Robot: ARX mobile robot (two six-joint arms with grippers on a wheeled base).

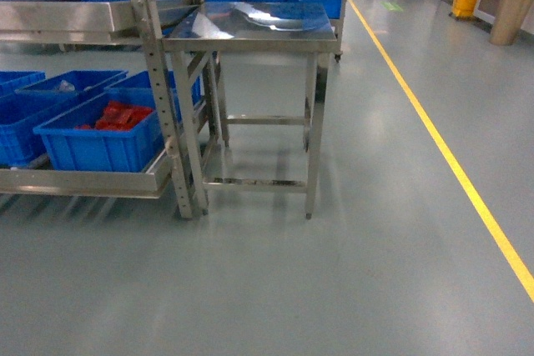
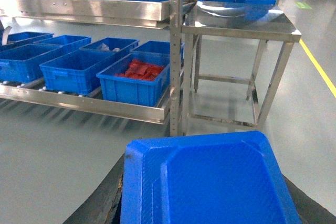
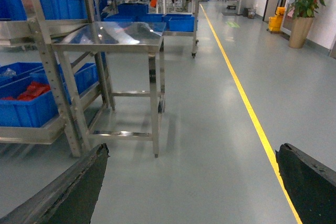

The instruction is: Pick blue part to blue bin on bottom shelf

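My left gripper (image 2: 210, 184) is shut on the blue part (image 2: 210, 177), a bright blue plastic piece with bevelled corners that fills the bottom of the left wrist view. Dark fingers (image 2: 107, 192) show on either side of it. It hangs over the floor, well short of the rack. The bottom shelf (image 2: 89, 103) (image 1: 83, 183) carries several blue crates. An empty blue bin (image 2: 71, 71) stands left of the crate of red parts (image 2: 137, 80) (image 1: 104, 135). My right gripper (image 3: 191, 182) is open over bare floor, holding nothing. Neither gripper shows in the head view.
A stainless-steel table (image 1: 250, 27) (image 3: 113, 34) stands just right of the rack's upright post (image 1: 171, 114). An upper shelf (image 2: 89, 9) holds more blue crates. A yellow floor line (image 1: 450, 164) runs along the right, with a potted plant (image 1: 511, 14) beyond it.
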